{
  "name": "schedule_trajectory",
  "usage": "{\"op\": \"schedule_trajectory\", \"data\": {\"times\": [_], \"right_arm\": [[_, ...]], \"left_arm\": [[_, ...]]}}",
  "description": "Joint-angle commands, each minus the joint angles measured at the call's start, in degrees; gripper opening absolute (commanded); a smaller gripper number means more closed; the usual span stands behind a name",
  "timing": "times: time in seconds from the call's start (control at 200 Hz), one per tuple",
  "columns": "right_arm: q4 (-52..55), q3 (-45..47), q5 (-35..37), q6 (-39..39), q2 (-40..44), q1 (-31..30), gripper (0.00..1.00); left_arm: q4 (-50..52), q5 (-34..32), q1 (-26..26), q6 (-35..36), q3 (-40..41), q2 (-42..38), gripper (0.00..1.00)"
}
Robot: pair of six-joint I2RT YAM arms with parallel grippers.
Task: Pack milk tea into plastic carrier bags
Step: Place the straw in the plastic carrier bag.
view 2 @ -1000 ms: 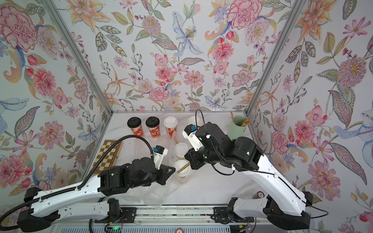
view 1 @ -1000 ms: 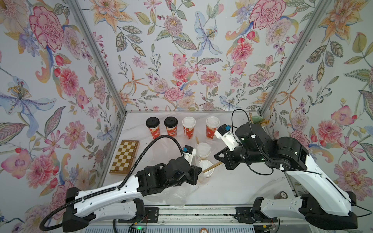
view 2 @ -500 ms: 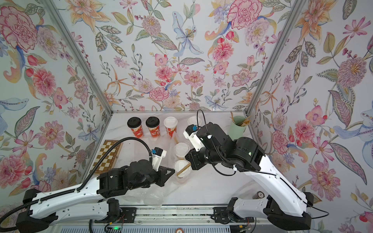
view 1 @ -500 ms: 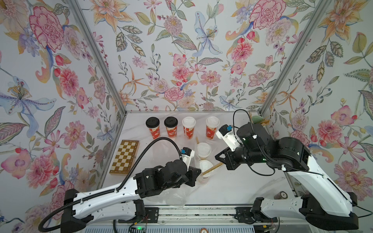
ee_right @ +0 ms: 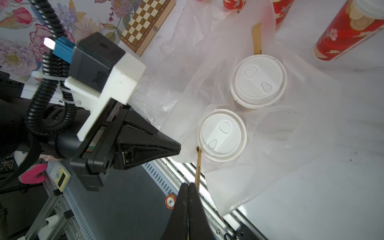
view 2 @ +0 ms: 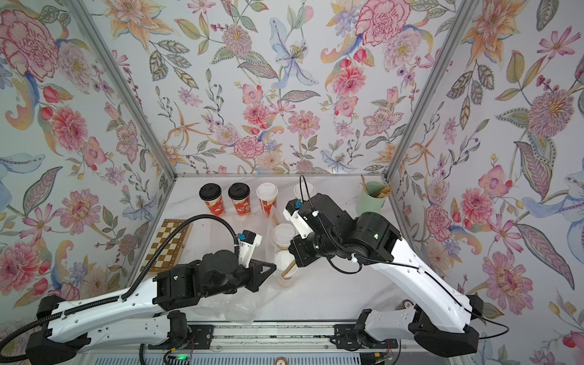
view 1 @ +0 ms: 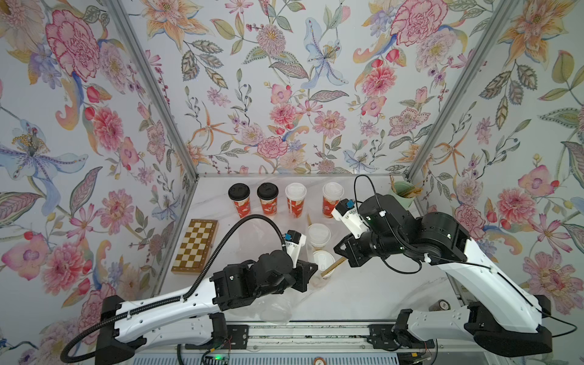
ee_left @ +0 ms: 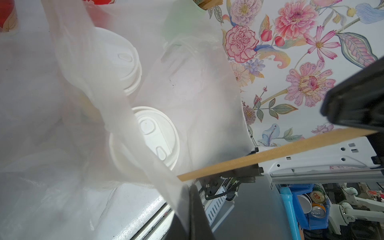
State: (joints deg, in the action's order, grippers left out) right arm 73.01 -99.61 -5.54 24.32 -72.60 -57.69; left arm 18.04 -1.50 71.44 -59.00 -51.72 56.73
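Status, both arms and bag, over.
Left gripper shut on bag edge. Right gripper shut on brown stick. Two white-lidded cups inside bag, stick tip at nearer lid. Loose plastic crumpled by left arm.

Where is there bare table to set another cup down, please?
Bare tabletop lies between the bagged cups and the front rail. A smaller patch separates chessboard and black-lidded cups. Crowded: the centre, with bag, left gripper and right gripper.
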Motion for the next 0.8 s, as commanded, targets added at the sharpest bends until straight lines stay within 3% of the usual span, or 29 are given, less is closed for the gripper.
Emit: {"op": "schedule_trajectory", "data": {"times": [0.0,0.355,0.791], "right_arm": [[1.0,0.6,0.9,0.3,-0.6,-0.2,0.05],[-0.1,4.0,9.8,4.4,-4.1,-4.4,0.06],[-17.3,20.6,17.2,15.9,-0.8,-10.5,0.06]], "left_arm": [[-1.6,1.1,0.9,0.0,0.9,-0.4,0.00],[-3.4,0.9,0.9,0.0,1.3,-0.3,0.00],[-4.0,1.1,0.9,-0.1,1.8,-0.2,0.00]]}}
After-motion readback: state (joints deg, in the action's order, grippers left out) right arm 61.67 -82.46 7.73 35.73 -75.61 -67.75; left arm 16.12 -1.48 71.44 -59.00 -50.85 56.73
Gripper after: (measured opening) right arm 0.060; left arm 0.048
